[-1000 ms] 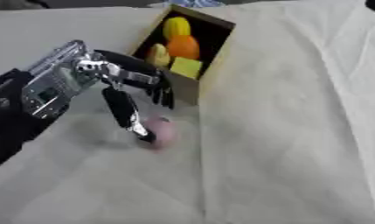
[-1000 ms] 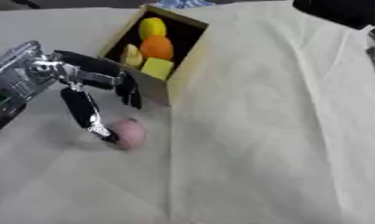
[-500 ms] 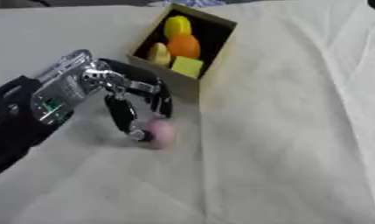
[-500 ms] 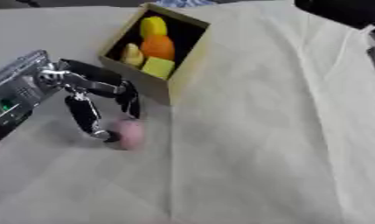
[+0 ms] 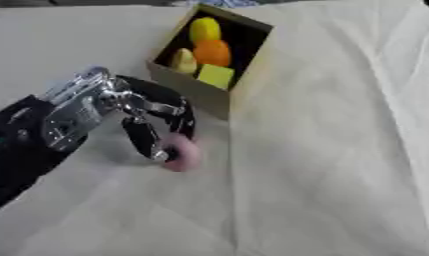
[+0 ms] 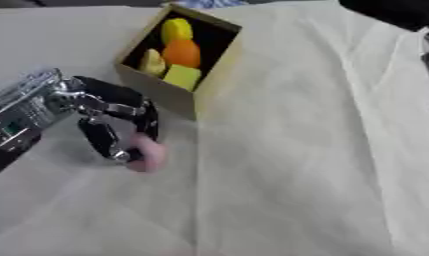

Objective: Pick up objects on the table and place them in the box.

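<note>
Left hand (image 5: 134,112) low over the worktop (image 5: 322,165), which is draped in a pale cloth; fingers (image 5: 147,140) curled down around a small pink rounded object (image 5: 181,152), thumb on one side, the others on the box side. Object sits on the cloth just short of the near wall of the wooden box (image 5: 209,95), close to it but apart. Looks like contact on both sides, though whether it is lifted off the cloth I cannot tell. Box already holds a yellow round fruit (image 5: 205,29), an orange one (image 5: 212,52), a pale yellowish piece (image 5: 184,61) and a yellow-green block (image 5: 217,76). Judged step: closing the grasp on the pink object. Next move calls for a lift clear of the box wall, a short carry forward, then release into the free space left inside. Right eye view alone shows a dark shape (image 6: 392,11) at the upper right corner, probably the right arm; its hand is partly visible at the right edge. Left eye view shows more of the left forearm.
</note>
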Robot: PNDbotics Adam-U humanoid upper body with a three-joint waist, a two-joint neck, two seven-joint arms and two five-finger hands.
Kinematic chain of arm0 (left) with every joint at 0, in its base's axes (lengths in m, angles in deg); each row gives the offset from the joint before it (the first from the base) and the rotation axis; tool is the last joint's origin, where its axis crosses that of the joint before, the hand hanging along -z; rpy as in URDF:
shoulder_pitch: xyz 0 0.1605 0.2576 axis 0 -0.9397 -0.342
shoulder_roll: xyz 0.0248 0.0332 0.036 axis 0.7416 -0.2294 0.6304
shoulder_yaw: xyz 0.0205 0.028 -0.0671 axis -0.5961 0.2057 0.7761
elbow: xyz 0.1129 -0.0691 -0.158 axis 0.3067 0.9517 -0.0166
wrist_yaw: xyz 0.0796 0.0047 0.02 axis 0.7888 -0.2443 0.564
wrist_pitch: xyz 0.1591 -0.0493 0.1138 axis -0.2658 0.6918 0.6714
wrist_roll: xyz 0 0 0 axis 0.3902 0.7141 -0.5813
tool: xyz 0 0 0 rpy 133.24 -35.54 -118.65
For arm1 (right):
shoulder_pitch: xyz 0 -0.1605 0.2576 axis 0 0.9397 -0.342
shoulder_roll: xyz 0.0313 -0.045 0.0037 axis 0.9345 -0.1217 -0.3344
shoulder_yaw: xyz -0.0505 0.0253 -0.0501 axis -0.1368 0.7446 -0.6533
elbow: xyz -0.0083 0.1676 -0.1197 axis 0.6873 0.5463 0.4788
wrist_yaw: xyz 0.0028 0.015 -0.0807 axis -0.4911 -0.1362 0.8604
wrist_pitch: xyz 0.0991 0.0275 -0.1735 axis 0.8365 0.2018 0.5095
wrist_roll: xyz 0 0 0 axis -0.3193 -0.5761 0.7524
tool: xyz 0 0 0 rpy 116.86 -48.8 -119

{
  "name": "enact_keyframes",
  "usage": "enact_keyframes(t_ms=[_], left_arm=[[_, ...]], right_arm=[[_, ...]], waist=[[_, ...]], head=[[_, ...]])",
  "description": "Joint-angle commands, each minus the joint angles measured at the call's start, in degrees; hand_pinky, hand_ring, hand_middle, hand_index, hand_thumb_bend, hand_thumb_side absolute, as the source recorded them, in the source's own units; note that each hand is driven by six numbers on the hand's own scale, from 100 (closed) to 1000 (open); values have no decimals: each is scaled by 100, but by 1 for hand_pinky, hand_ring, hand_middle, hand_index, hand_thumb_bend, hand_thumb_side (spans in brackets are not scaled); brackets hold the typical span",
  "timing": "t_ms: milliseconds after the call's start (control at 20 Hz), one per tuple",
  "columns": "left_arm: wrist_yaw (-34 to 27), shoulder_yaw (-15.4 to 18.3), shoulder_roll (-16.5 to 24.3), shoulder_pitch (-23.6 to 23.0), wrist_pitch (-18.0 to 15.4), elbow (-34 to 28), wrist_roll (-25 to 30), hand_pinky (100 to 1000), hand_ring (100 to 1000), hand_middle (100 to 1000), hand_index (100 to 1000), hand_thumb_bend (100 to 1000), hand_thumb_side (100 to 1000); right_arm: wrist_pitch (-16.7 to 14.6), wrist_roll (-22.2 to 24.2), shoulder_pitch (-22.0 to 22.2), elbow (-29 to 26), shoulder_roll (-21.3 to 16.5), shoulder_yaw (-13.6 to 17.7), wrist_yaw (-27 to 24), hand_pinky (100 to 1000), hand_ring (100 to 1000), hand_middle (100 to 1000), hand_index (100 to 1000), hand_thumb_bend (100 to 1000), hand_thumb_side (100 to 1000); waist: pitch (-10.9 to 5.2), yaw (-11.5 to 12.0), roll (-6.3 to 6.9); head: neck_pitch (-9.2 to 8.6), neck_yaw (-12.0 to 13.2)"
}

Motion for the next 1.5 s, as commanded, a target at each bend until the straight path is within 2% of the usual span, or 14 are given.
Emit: enact_keyframes(t_ms=[50,400,550,700,1100,1500], left_arm=[[94,194,148,64,0,-299,-242,681,587,517,574,109,132],[-50,834,673,374,203,-1449,-403,698,608,536,588,135,100],[45,1137,661,610,243,-1454,-509,707,610,544,595,133,100],[268,1434,335,952,190,-881,-790,715,612,562,613,146,100],[1678,2306,-793,1823,-143,1664,-1788,728,614,572,633,168,100],[2825,2885,-1536,2142,-432,3143,-2518,737,622,584,650,182,100]], right_arm=[[3,-25,-78,-84,-67,73,-36,895,674,638,768,100,531],[-4,-42,-25,-84,-105,81,-22,895,674,638,767,100,532],[-8,-39,-24,-84,-102,76,-22,895,674,638,767,100,532],[-14,-28,-49,-84,-97,64,-25,895,674,638,767,100,532],[-38,-29,-165,-84,-98,51,-27,894,675,639,768,100,531],[-55,1,-303,-84,-47,19,-44,894,675,639,768,100,530]], waist=[[-139,8,-7],[-204,33,56],[-222,35,89],[-230,-3,106],[-171,-189,109],[-78,-339,80]], head=[[-45,0],[-22,-54],[-25,-63],[-36,-48],[-112,70],[-210,207]])
